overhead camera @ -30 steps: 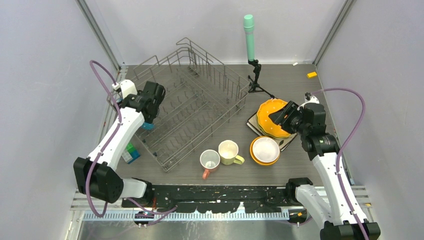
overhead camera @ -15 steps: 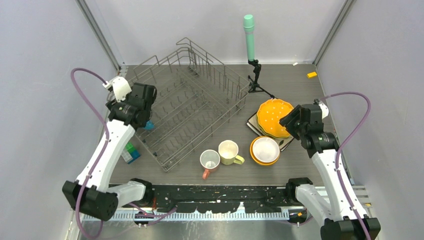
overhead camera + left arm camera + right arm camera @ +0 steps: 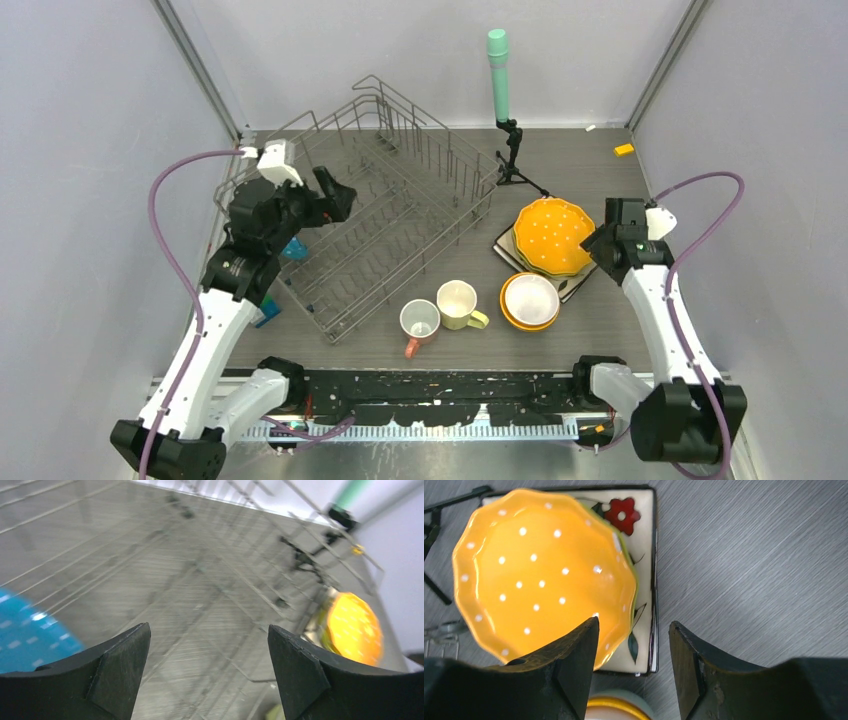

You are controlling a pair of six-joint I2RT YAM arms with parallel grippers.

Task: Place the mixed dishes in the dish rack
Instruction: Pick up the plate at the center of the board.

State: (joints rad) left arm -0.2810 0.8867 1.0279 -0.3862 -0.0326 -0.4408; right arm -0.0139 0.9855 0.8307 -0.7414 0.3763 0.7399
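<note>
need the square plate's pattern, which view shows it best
Right wrist view: the square plate shows its red flower, leaves and dark rim under the orange plate. The top view shows only its corners; the left wrist view is too blurred to tell.

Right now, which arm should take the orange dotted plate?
Right. The right gripper hangs open just off the rim of the orange dotted plate. The left gripper is open over the dish rack, far from it.
</note>
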